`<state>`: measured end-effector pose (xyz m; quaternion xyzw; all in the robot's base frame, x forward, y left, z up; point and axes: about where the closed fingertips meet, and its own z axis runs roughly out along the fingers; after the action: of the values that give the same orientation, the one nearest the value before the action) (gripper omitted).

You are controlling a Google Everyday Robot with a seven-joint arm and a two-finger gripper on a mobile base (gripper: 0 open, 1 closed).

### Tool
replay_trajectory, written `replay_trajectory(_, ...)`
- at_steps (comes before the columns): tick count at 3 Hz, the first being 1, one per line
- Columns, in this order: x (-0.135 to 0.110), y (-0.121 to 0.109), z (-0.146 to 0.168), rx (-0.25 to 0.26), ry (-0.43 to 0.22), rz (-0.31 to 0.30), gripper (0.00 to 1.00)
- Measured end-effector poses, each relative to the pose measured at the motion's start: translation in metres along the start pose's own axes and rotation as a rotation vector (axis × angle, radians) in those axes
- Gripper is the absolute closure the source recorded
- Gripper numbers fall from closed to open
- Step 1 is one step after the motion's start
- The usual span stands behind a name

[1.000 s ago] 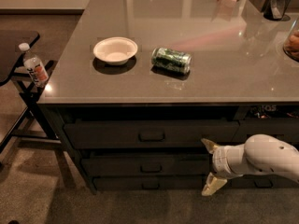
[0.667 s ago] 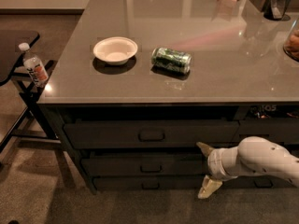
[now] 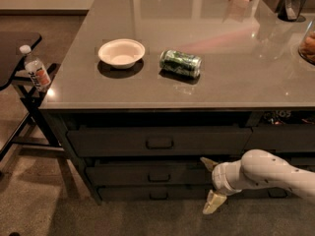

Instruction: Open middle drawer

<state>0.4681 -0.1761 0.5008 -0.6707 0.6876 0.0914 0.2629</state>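
Camera view: the hand (image 3: 205,185) hangs at 3 o'clock from the middle drawer (image 3: 123,175) and its loop handle (image 3: 159,177), fingers spread wide (gripping nothing). The drawer sits below the table (image 3: 221,87), between two others.

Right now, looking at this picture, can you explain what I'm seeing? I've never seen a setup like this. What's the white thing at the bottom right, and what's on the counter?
One camera looks down at a counter from its front. The white thing is a robot arm reaching in from the right. It ends in a two-finger gripper, fingers spread open, holding nothing. The gripper sits in front of the stacked drawers, right of the loop handle of the dark grey middle drawer, which looks closed. On the glossy grey countertop lie a round white bowl and a green drink can on its side. A clear plastic bottle stands beside the counter, at left.
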Motion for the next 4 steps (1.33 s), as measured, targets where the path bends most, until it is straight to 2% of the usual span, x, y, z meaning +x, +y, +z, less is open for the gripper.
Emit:
replay_trajectory(1,0.004,0.0,0.019,-0.006,-0.006,0.001,0.0)
replay_trajectory(2,0.007,-0.002,0.037,0.005,0.027,-0.015,0.0)
replay_trajectory(3,0.015,-0.009,0.054,0.042,0.075,-0.026,0.0)
replay_trajectory(4,0.027,-0.018,0.069,0.078,0.103,-0.003,0.0)
